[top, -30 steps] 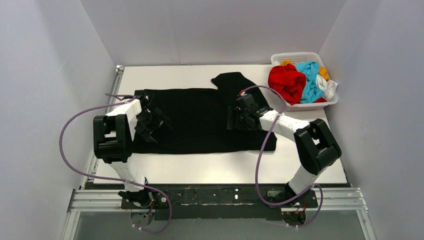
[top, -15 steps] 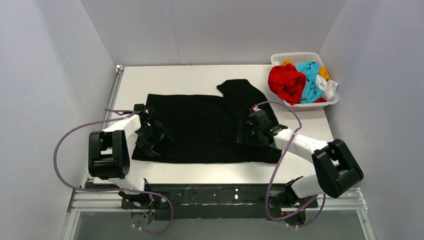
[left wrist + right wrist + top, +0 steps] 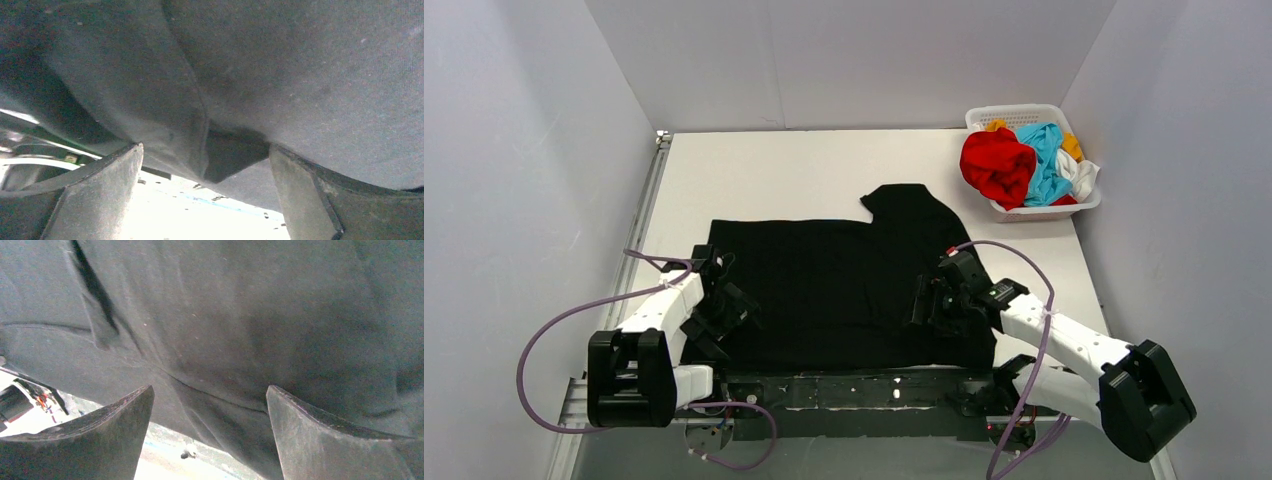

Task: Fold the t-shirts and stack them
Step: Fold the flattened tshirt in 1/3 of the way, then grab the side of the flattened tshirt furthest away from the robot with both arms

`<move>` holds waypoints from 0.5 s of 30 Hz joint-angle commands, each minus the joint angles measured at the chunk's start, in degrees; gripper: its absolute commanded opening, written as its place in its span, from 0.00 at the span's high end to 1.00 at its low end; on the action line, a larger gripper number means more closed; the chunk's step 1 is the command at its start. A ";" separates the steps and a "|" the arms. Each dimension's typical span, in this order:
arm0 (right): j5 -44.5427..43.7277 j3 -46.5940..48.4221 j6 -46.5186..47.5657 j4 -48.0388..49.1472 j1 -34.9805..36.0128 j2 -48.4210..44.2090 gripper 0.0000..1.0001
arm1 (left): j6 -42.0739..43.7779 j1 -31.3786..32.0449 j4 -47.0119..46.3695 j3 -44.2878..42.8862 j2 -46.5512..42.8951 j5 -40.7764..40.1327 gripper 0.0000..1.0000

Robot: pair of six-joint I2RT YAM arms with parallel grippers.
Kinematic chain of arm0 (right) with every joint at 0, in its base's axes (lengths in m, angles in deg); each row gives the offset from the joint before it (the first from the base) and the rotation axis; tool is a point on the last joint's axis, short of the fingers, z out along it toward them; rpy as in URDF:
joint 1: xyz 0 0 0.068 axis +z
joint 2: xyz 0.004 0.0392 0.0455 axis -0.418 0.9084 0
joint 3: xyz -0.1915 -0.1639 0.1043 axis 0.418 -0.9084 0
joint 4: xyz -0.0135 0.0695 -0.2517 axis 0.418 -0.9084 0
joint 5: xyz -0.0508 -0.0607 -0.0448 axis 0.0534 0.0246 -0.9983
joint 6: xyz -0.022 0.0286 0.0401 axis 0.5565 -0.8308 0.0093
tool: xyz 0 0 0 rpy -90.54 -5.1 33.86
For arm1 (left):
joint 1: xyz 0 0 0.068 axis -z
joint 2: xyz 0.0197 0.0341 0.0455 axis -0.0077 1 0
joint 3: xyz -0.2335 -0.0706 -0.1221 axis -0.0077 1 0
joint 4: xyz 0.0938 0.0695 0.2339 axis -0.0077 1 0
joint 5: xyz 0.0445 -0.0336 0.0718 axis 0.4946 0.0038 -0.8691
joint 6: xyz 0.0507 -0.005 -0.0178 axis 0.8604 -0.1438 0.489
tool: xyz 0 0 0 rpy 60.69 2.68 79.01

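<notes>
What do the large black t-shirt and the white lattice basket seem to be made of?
The large black t-shirt: soft knit cloth, probably cotton, matte; it folds and shows fine fibres. The white lattice basket: likely moulded plastic, smooth; thin rigid openwork walls.

My left gripper (image 3: 204, 149) is spread wide; I see the black t-shirt (image 3: 310, 75) filling everything ahead, a seam dropping between the fingers (image 3: 100, 195), bright table (image 3: 200, 220) below its edge.
</notes>
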 commanded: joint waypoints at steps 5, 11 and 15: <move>-10.07 4.03 -3.07 -12.68 0.47 -2.48 0.07 | 1.40 0.14 8.10 -4.52 2.04 -6.31 0.02; -15.60 17.15 0.97 -11.97 0.38 -1.64 0.02 | 1.30 0.14 11.69 -13.96 -2.33 -8.28 0.02; -18.96 25.89 3.39 -9.81 -0.77 1.04 0.02 | 3.81 -0.22 13.07 -23.08 0.32 -12.70 0.02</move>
